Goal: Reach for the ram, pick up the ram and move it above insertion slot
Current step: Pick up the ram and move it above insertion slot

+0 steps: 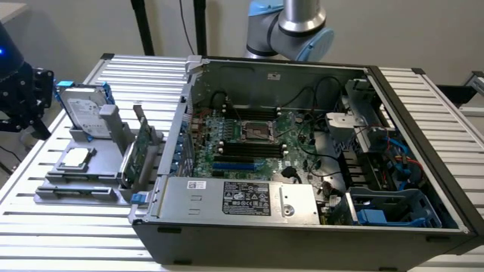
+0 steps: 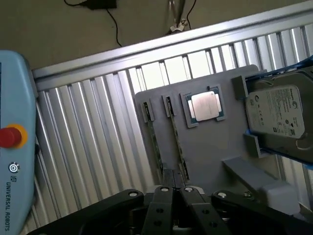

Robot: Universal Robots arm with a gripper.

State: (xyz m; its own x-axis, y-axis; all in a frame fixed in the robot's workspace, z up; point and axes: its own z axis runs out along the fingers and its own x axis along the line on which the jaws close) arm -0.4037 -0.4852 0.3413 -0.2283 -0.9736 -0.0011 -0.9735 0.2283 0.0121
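**Wrist view:** the jaws, closed and holding nothing, hang over the gray holder [image 2: 215, 147], close to the near ends of two thin ram sticks [image 2: 177, 139]. The sticks stand on edge in adjacent slots, beside the processor [image 2: 205, 105] and the hard drive [image 2: 276, 115].

**Exterior view:** the holder sits on the slatted counter [image 1: 45, 226] at the frame's left, beside the open computer case [image 1: 302, 241].

**Bare metal meets matt plastic on the bench**

A ribbed silver aluminium table [image 1: 423, 96] has a dull sheen, and the flat grey tray of matt plastic [image 2: 210, 152] looks smooth. The square processor chip [image 2: 206, 105] has a brushed-metal lid, the silver hard drive [image 2: 276, 112] a paper-like label. The black gripper [image 2: 174, 177] looks satin-smooth. The black tower case [image 1: 302, 249] is matt outside, bare sheet metal within.
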